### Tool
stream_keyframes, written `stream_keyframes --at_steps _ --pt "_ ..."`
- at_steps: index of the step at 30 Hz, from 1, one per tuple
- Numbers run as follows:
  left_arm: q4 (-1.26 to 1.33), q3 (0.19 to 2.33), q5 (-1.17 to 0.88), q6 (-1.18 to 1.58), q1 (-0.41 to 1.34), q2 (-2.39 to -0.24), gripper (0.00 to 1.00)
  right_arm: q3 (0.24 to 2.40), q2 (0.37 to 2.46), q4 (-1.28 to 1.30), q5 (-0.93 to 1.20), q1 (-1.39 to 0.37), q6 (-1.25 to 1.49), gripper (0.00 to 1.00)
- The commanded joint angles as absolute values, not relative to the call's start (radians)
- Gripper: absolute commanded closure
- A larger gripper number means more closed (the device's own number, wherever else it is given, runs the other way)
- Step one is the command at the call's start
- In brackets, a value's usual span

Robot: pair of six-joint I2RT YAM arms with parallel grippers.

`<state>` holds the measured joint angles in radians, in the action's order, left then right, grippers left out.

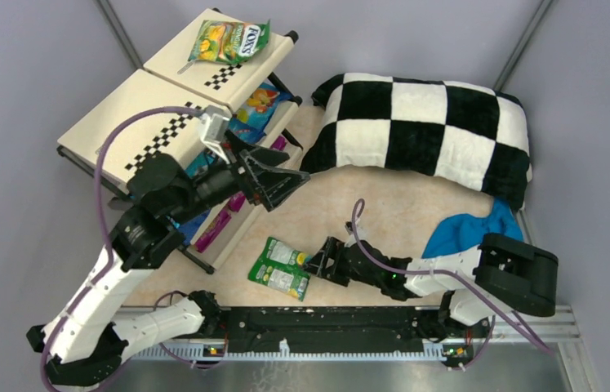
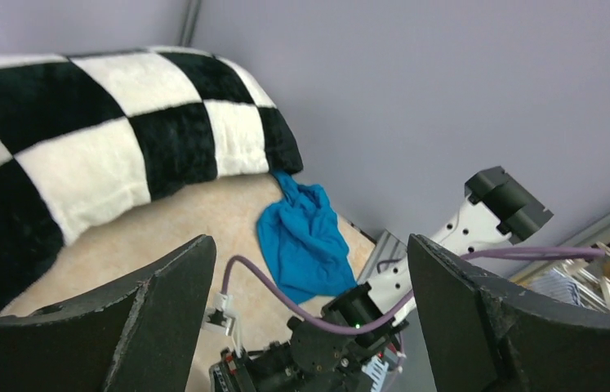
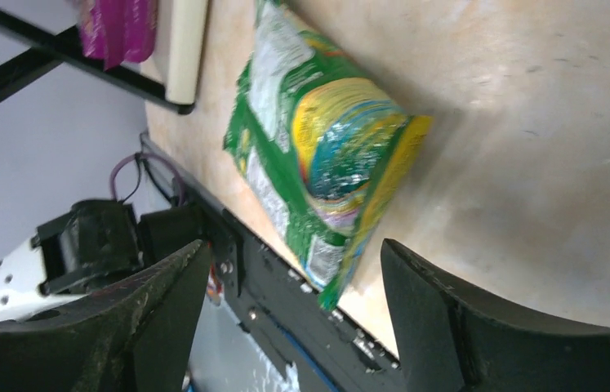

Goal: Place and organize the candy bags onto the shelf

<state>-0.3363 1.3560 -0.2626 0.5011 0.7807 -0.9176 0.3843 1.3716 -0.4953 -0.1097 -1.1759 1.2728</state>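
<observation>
open tabletop (image 1: pixel 416 204) right of shelf (image 1: pixel 113 114), pillow (image 1: pixel 424 114) blocking rear

A plush black-and-white checkered pillow (image 1: pixel 424 131) lies at the far right of the beige tabletop (image 1: pixel 383 208). A crumpled plain blue cloth (image 1: pixel 466 230) touches its near right corner. Pale lilac walls (image 1: pixel 32 65) enclose the table.

Pale lilac walls (image 1: pixel 32 49) enclose beige tabletop (image 1: pixel 391 208); checkered pillow (image 1: pixel 424 122) at back, blue cloth (image 1: pixel 465 233) beside it
</observation>
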Motion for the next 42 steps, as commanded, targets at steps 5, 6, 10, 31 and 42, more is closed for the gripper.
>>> stream_keyframes --at_steps 5,6,10,31,42 --pt "-0.384 1.421 -0.147 0.416 0.782 -0.853 0.06 0.386 1.453 -0.585 -0.315 -1.248 1.362 0.25" --pt "-0.389 1.421 -0.143 0.413 0.784 -0.851 0.06 0.389 1.459 -0.582 -0.333 -1.256 1.361 0.25" --pt "-0.394 1.419 -0.134 0.410 0.783 -0.842 0.05 0.397 1.507 -0.611 -0.360 -1.261 1.364 0.26" --pt "-0.442 1.600 -0.101 0.354 0.783 -0.895 0.04 0.387 1.447 -0.676 -0.437 -1.228 1.184 0.92" --pt "-0.383 1.688 0.023 0.241 0.784 -0.874 0.04 0.553 0.795 -0.017 -0.469 -1.023 0.716 1.00"
